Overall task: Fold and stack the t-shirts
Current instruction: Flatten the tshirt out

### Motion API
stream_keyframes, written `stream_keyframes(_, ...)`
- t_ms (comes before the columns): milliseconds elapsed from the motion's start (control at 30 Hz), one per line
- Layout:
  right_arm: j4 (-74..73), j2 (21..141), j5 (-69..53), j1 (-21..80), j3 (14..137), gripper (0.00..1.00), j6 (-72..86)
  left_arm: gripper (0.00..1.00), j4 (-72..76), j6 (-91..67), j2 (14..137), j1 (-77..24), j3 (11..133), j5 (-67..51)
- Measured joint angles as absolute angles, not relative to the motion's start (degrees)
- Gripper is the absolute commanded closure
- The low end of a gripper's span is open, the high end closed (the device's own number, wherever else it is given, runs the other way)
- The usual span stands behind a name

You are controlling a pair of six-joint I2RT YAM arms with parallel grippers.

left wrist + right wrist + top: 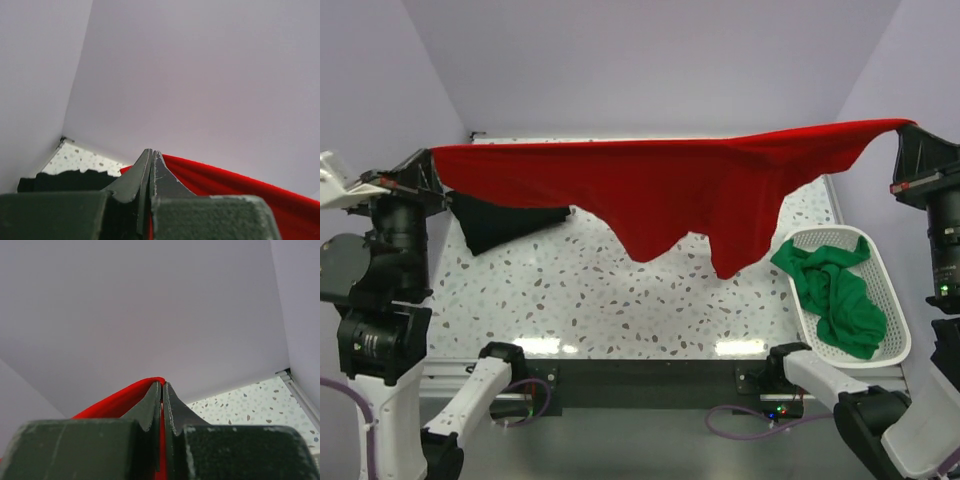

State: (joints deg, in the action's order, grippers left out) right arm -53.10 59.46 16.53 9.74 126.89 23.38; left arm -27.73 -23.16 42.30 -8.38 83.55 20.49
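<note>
The red t-shirt (pixel 670 185) hangs stretched in the air across the table, held at both ends, its lower edge drooping in two points. My left gripper (pixel 428 160) is shut on its left end; red cloth (pixel 235 187) shows between and beside the jaws of the left gripper (pixel 151 155). My right gripper (pixel 905 130) is shut on its right end, with red cloth (pixel 115 400) at the right gripper (pixel 162 386). The black t-shirt (pixel 505 218) lies on the table at the back left, also seen in the left wrist view (pixel 65 180). The green t-shirt (pixel 835 295) lies crumpled in the basket.
A white perforated basket (pixel 895 300) stands at the right edge of the speckled table (pixel 600 300). Lilac walls close in the back and both sides. The arm bases stand at the near edge.
</note>
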Motion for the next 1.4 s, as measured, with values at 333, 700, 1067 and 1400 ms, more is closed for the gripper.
stream_keyframes(333, -45.9, 62.2, 18.4, 9.7, 116.5, 1.0, 22.3, 1.0, -23.3, -22.8, 50.0, -8.4, 85.5, 16.8)
stream_keyframes(700, -41.3, 82.3, 17.5, 9.7, 109.6, 1.0, 20.2, 1.0, -21.9, -21.2, 72.1, -8.4, 85.1, 8.1)
stream_keyframes(1067, -38.4, 77.6, 17.0, 9.7, 116.6, 1.0, 18.4, 1.0, -16.2, -20.4, 65.3, -8.4, 85.7, 3.5)
stream_keyframes(1400, -32.4, 65.3, 18.4, 9.7, 120.2, 1.0, 12.7, 1.0, -14.7, -20.1, 53.1, -8.4, 89.3, 3.3)
